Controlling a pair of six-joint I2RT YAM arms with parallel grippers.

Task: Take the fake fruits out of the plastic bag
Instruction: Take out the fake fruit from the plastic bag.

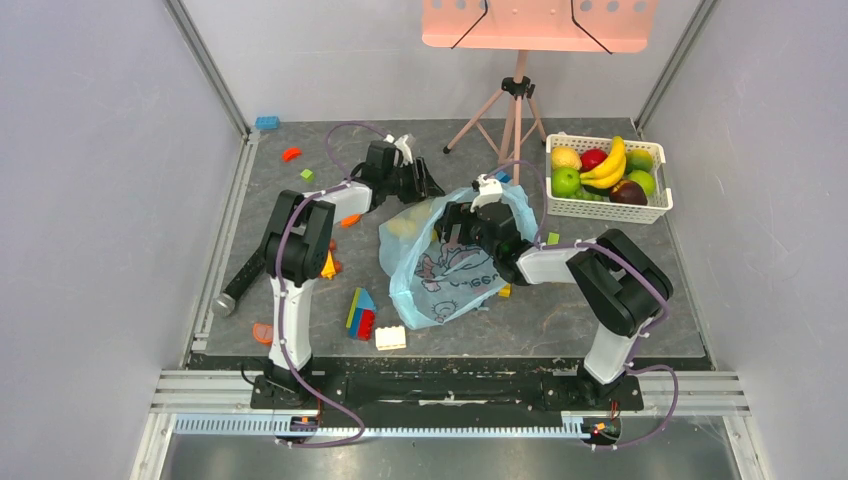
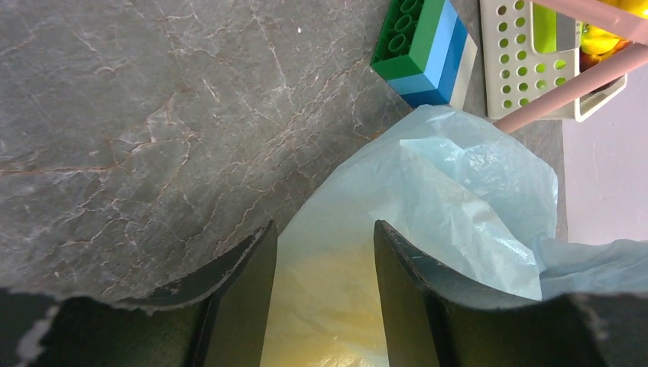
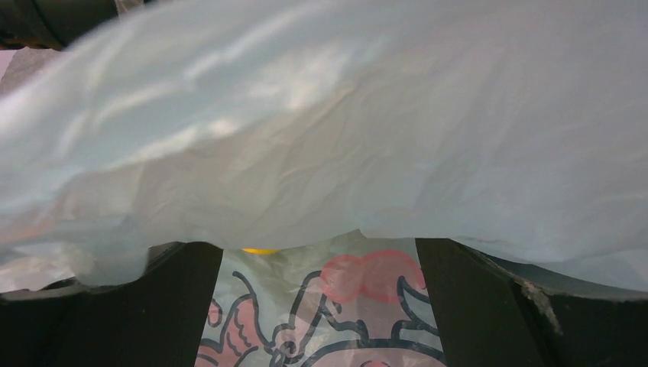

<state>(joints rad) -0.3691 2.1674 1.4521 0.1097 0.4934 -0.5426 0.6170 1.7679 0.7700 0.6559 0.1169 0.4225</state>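
The plastic bag [image 1: 440,275] lies in the middle of the grey worktop [image 1: 620,310], between my two arms. My left hand [image 2: 322,229] is at the far end of the bag. Its fingers are about half apart, and beside them is a yellow fruit [image 2: 328,313] that shows through the thin blue film. I cannot tell if they squeeze the film. My right hand [image 3: 317,252] is wide open and holds nothing. Bag film hangs over its fingers, and the pink picture on the bag is just under them. The white basket [image 1: 600,208] stands at the far right with the banana bunch [image 1: 607,165] in it.
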